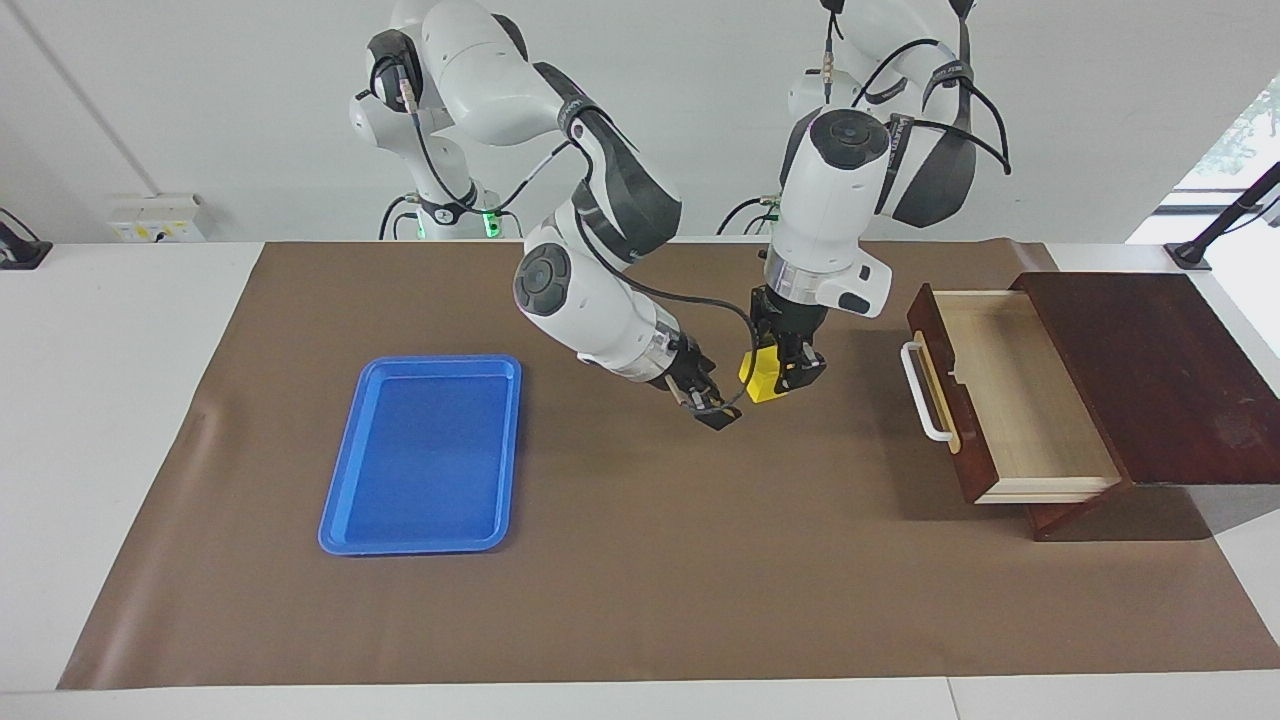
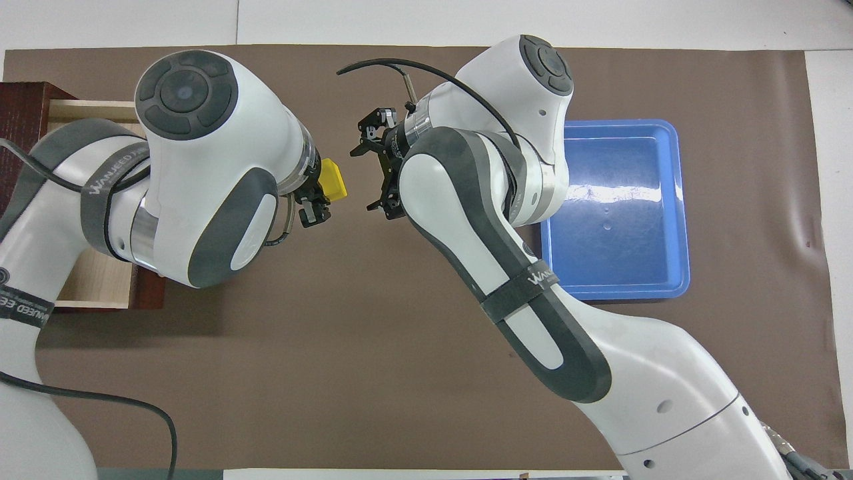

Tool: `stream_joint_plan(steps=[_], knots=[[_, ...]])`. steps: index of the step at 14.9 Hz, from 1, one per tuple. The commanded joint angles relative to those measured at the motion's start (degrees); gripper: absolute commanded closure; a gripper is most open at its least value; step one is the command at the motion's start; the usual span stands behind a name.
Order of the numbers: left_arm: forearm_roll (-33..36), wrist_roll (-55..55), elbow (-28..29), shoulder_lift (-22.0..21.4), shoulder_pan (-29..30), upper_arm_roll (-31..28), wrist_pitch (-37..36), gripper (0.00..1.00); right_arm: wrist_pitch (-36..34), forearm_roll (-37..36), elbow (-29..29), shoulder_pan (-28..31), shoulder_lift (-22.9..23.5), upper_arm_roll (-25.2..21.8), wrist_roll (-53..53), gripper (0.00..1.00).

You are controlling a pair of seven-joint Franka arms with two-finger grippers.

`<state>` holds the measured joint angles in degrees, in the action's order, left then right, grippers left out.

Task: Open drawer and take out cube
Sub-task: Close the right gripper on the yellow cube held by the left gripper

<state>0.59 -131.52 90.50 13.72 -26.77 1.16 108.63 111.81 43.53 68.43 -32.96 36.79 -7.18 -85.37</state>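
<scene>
Your left gripper (image 1: 787,372) sat just right of the middle of the facing view, clamped on the yellow cube (image 1: 759,377) and holding it in the air above the brown mat (image 1: 640,580), so the cube hung clear of the surface with its yellow face turned toward the middle of the frame. In the overhead view you had that same gripper (image 2: 313,200) a little left of center, with the cube (image 2: 331,181) poking out from under the big white wrist. Your right gripper (image 1: 712,404) was right beside it, slightly lower and to the left in the facing view, its fingers spread wide with nothing between them and aimed at the cube; from above you could see it (image 2: 373,167) pointing across a narrow gap at the cube's side, close but not touching. At the right of the facing view your drawer (image 1: 1010,395) stood pulled well out of its dark red-brown cabinet (image 1: 1150,370), the pale wood inside bare and the white bar handle (image 1: 925,395) facing the center of the frame; in the overhead view only a strip of it (image 2: 93,280) showed at the left edge, mostly covered by the left arm. Your blue tray (image 1: 425,455) lay flat on the mat at the lower left of the facing view, and at the right of the overhead view (image 2: 666,200), well apart from both grippers.
</scene>
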Motion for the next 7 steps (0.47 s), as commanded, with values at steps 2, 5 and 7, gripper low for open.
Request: stream_joint_plan(steps=[2,5,7], knots=[[-0.77,-0.66,1.35,-0.63,-0.83,-0.81,1.67,1.0,-1.68,-1.34,-4.61,-0.34,1.88,0.23,-3.05,0.12],[-0.68,-0.66,1.35,-0.63,-0.83,-0.89,1.67,1.0,-1.68,-1.34,-5.41,-0.96,2.24,0.23,-3.84,0.12],[-0.68,-0.66,1.35,-0.63,-0.83,-0.89,1.67,1.0,-1.42,-1.43,-5.41,-1.14,2.33,0.23,-4.02,0.12]])
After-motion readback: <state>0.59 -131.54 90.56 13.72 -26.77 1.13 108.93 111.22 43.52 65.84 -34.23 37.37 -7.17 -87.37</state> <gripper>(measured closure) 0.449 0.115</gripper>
